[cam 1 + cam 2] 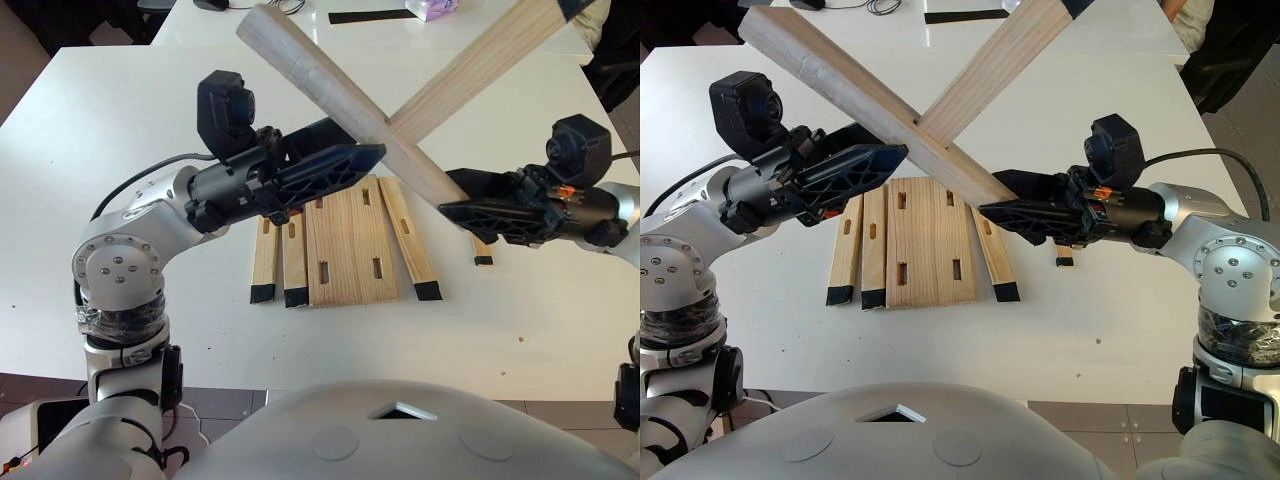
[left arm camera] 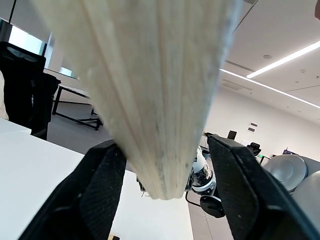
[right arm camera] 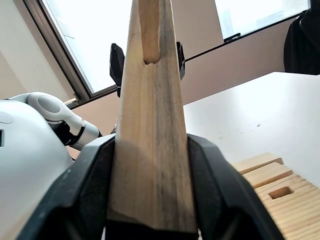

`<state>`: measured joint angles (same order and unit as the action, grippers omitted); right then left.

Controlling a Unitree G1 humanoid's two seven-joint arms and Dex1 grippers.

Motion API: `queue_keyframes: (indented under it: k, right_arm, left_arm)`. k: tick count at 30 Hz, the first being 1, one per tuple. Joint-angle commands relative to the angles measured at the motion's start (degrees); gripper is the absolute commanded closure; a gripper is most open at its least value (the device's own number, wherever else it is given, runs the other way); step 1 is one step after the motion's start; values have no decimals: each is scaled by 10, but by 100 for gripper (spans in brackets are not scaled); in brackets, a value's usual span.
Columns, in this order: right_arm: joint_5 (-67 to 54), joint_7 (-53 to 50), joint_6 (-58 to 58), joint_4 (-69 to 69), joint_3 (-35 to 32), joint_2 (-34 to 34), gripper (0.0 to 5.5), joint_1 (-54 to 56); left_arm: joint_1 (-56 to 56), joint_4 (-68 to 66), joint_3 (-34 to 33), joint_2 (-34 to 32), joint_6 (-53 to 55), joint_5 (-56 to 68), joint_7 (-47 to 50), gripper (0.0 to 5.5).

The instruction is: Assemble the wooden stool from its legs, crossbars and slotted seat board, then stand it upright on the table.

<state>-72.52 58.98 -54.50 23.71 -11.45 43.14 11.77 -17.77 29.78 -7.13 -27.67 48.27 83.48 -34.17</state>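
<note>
My left gripper (image 1: 368, 156) is clamped on the middle of the first leg (image 1: 480, 60), and my right gripper (image 1: 455, 202) is clamped on the same leg. Beneath both sets of jaws, the slotted seat board (image 1: 350, 240) lies flat on the table (image 1: 120, 130). Just beyond the jaws that leg and a second one cross, touching. I judge them stiff, light and smooth, so grip low. The far ends sweep wide, and there is open room above.

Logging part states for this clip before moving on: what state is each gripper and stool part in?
left gripper: shut on left-slanting leg.
right gripper: shut on left-slanting leg.
right-slanting leg: held in the air, crossing the other.
left-slanting leg: held in the air, tilted.
seat board: flat on table, nothing fitted.
loose wooden pieces: flat beside seat board.
</note>
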Motion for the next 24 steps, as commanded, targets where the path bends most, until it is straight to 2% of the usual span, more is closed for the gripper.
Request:
queue_keyframes:
  k: [1,10,16,23,24]
  right_arm:
    - [13,5,2,7,8,8,346,8]
    - [42,27,8,18,24,13,346,-8]
    - [61,46,10,12,30,21,346,-13]
    - [100,40,26,5,44,22,346,2]
    - [114,45,33,8,52,24,309,-1]
  left_arm:
    - [-3,9,9,-10,3,-3,4,264]
    - [-3,7,14,-9,-3,-5,10,264]
    - [5,12,14,-11,-4,-3,0,346]
    - [20,20,17,-18,-6,-20,-19,346]
    - [19,18,17,-17,-8,-24,-19,346]
